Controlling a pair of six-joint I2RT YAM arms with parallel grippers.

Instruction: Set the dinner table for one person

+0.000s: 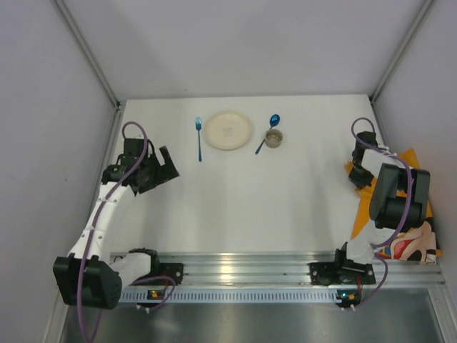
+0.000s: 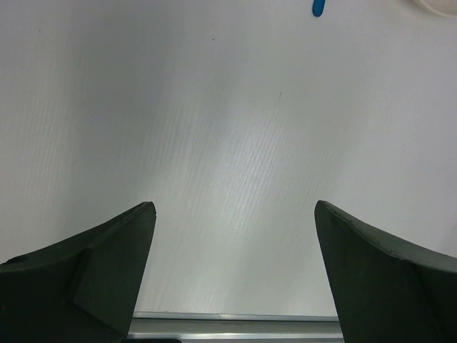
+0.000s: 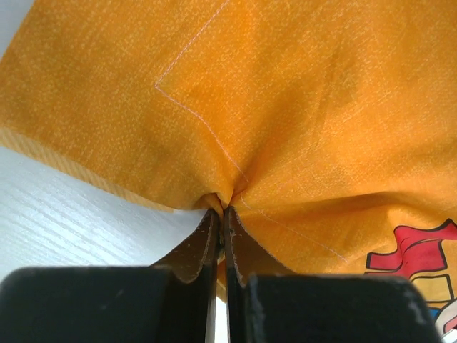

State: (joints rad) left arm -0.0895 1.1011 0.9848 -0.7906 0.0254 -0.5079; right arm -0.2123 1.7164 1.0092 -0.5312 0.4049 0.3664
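Observation:
The white dinner table (image 1: 271, 207) carries a cream plate (image 1: 228, 130) at the back, a blue fork (image 1: 199, 137) left of it, and a blue spoon (image 1: 268, 133) beside a small cup (image 1: 274, 137) on its right. An orange placemat (image 1: 413, 214) lies bunched at the right edge. My right gripper (image 1: 357, 171) is shut on a pinched fold of the placemat (image 3: 285, 107), fingertips (image 3: 214, 229) together at the cloth's edge. My left gripper (image 1: 166, 166) hangs open and empty over bare table at the left; its fingers (image 2: 114, 257) stand wide apart.
Grey walls enclose the table on three sides. A metal rail (image 1: 243, 268) runs along the near edge between the arm bases. The end of the fork's handle (image 2: 318, 7) and the plate's rim (image 2: 439, 4) show at the top of the left wrist view.

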